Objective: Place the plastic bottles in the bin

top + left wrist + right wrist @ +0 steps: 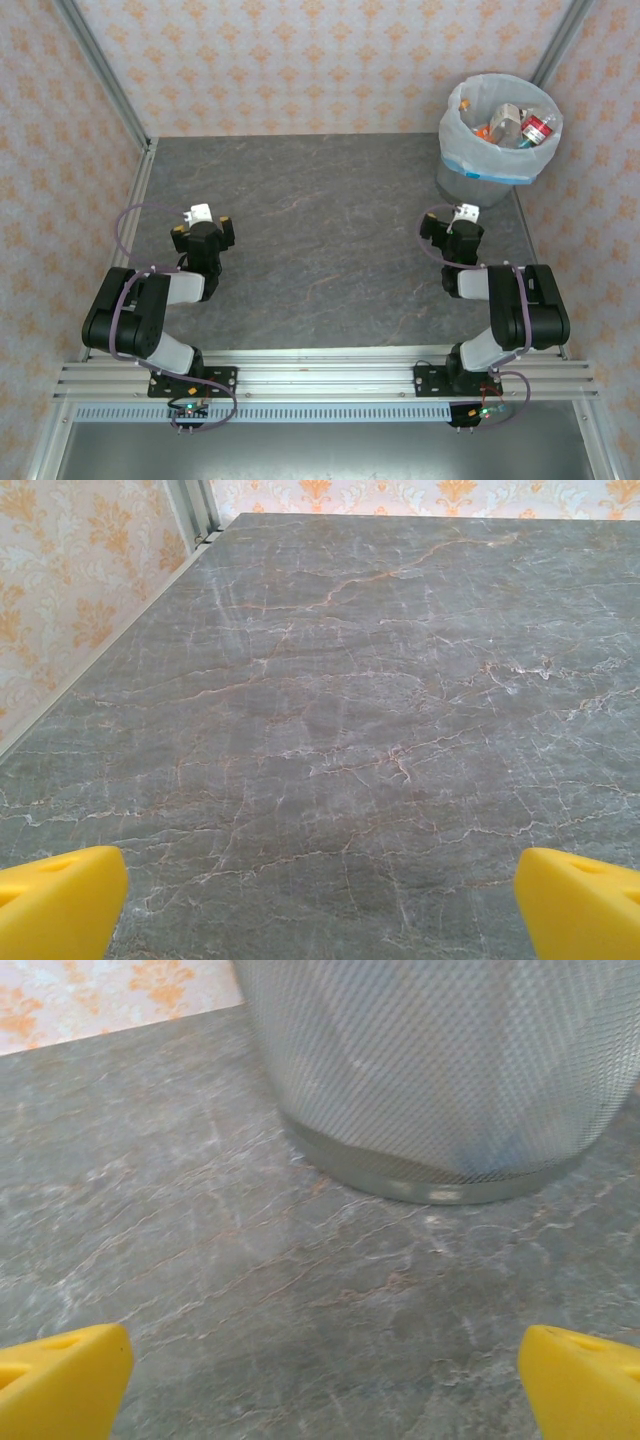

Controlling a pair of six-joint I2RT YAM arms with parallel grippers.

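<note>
**Left gripper (203, 227) and right gripper (452, 226) gape with nothing between them; the bottles lie in the bin**

On your left, the left gripper's yellow fingertips (60, 905) stand wide apart at the two bottom corners of its wrist view. Between them is bare grey marble-patterned tabletop (350, 730). From above, the arm is folded back close to its base with the gripper low over the table's left side. That reads as a parked pose, since nothing lies within its reach to pick up.

On your right, the right gripper (320, 1390) is just as wide, and its jaws hold nothing. It points at the foot of the bin (430, 1080), near it but not touching. The arm looks drawn back from the drop side, leaving the opening free.

At the far right corner of the table stands the bin (470, 175), round and grey-blue, with its white liner bag folded over the rim. The plastic bottles (515, 125) are piled inside. You can make out a red-labelled one, a clear crushed one and some orange. Their number cannot be told from here.

Every bottle you can see is in the bin, so the task looks finished. If one is hidden elsewhere, both grippers are spread ready to take it.
</note>
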